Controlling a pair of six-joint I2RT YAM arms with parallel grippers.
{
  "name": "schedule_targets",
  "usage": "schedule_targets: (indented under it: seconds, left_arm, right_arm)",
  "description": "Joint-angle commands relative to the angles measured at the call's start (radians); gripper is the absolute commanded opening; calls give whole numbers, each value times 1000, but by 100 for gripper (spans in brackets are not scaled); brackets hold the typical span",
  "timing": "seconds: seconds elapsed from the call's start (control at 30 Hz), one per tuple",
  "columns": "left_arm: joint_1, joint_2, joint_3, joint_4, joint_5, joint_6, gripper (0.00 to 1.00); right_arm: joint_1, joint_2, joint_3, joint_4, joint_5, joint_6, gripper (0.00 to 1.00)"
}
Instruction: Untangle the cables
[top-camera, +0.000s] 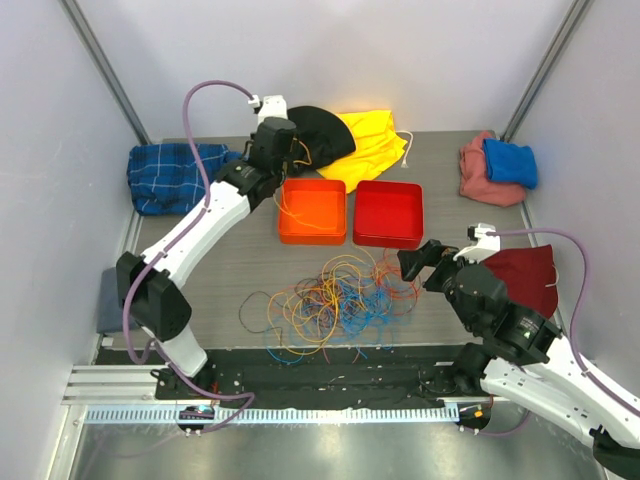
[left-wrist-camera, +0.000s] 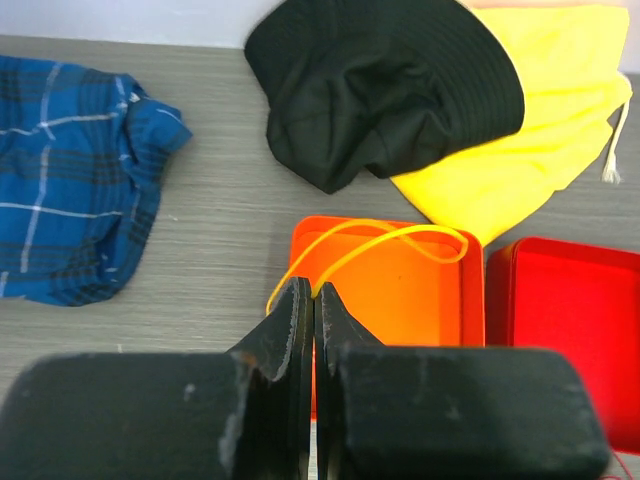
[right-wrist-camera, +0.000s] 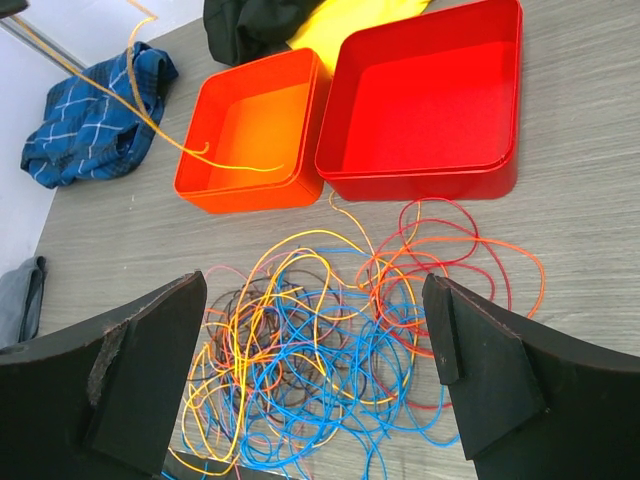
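A tangle of blue, yellow, orange, red and brown cables (top-camera: 335, 295) lies on the table in front of the trays and fills the lower middle of the right wrist view (right-wrist-camera: 330, 340). My left gripper (top-camera: 292, 160) is raised above the back of the orange tray (top-camera: 312, 238). It is shut (left-wrist-camera: 315, 295) on a yellow cable (left-wrist-camera: 400, 235). That cable hangs down with its loose end lying in the tray (right-wrist-camera: 150, 120). My right gripper (top-camera: 420, 268) is open and empty (right-wrist-camera: 315, 300), held above the right side of the tangle.
A red tray (top-camera: 388, 240) stands right of the orange one. A blue plaid cloth (top-camera: 170, 175) lies at back left. A black hat (top-camera: 320, 135) and a yellow garment (top-camera: 375, 145) lie behind the trays. Pink and blue towels (top-camera: 495, 170) and a maroon cloth (top-camera: 525, 275) lie at right.
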Motion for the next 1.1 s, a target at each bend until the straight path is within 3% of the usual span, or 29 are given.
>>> schedule_targets:
  seconds: [0.0, 0.3, 0.4, 0.47, 0.5, 0.53, 0.6, 0.77, 0.8, 0.9, 1.07]
  left_arm:
    - [-1, 28, -11, 85, 22, -27, 0]
    - [-2, 124, -19, 90, 36, -33, 0]
    - [-5, 133, -35, 27, 61, -63, 7]
    - [-13, 104, -102, 19, 54, -80, 24]
    - [-16, 96, -126, 25, 56, -88, 39]
    - [-21, 89, -143, 25, 48, -90, 69]
    - [-24, 73, -173, 21, 13, -87, 88]
    - [-41, 3, -180, 16, -57, -85, 94]
    - [-50, -43, -180, 22, -82, -85, 100]
    - [-82, -123, -204, 53, -125, -90, 100]
    - [-94, -328, -380, 94, -24, -218, 100]
  right_arm:
    - [1, 6, -10, 16, 16, 17, 100]
    - [2, 20, -34, 22, 13, 25, 100]
    - [2, 25, -37, 21, 16, 23, 100]
    - [2, 23, -42, 27, 21, 25, 100]
    - [2, 26, -45, 29, 22, 23, 100]
    - [2, 28, -48, 33, 22, 22, 100]
    - [2, 41, -54, 48, 15, 17, 100]
    - [2, 86, -48, 73, -1, 9, 100]
    - [2, 98, -46, 76, -2, 11, 100]
    - [1, 115, -53, 82, 20, 28, 100]
    - [2, 69, -131, 82, 134, 180, 97]
